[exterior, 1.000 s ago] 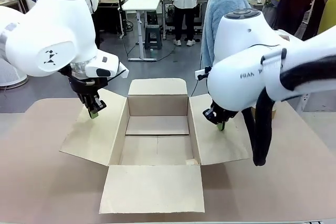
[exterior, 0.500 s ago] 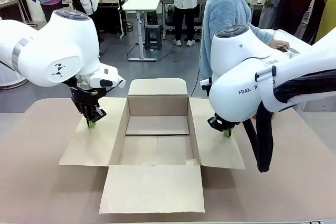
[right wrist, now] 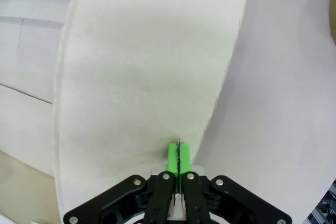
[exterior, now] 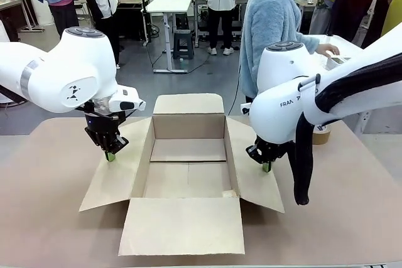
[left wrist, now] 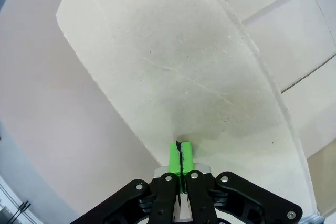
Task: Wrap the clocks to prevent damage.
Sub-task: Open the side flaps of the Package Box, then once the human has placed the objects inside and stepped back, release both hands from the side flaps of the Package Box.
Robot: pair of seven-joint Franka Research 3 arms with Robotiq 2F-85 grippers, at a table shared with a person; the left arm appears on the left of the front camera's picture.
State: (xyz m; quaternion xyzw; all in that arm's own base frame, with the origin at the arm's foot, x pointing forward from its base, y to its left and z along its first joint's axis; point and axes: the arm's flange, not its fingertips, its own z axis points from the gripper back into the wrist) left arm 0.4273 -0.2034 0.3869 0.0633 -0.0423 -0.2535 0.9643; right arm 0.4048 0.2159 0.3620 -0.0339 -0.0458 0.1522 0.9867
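My left arm comes in from the left side. It bends at its big round joint and its wrist points down. My left gripper (exterior: pixel 110 154) hangs at the end of it, tips down. The two green pads are pressed tight together, with nothing between them. The tips sit on the left flap (exterior: pixel 116 177) of the big brown cardboard box (exterior: pixel 188 125), near the flap's far edge. In the left wrist view my left gripper (left wrist: pixel 179 149) looks to touch the pale left flap (left wrist: pixel 173 77), and its shadow meets the tips.

My right arm comes in from the right side. It also bends at a big round joint, and the wrist tucks under it and points down. A black cable (exterior: pixel 303 167) hangs in a loop from this arm. My right gripper (exterior: pixel 266 167) is pinched shut too, and it holds nothing. Its tips are down on the right flap (exterior: pixel 254 177) of the box. In the right wrist view my right gripper (right wrist: pixel 179 150) sits close to the edge of the right flap (right wrist: pixel 142 66), with the pinkish bench (right wrist: pixel 273 103) just beside it.

The box stands open in the middle of the bench (exterior: pixel 38 218), between my two arms. All four flaps are open. The front flap (exterior: pixel 182 224) lies flat toward me, and the back flap (exterior: pixel 188 103) stands up. Inside I see plain cardboard.

A person (exterior: pixel 270 23) in a fuzzy light blue top stands at the far side, turned to the right, with one hand (exterior: pixel 326 49) on a white table (exterior: pixel 352 51) over there.
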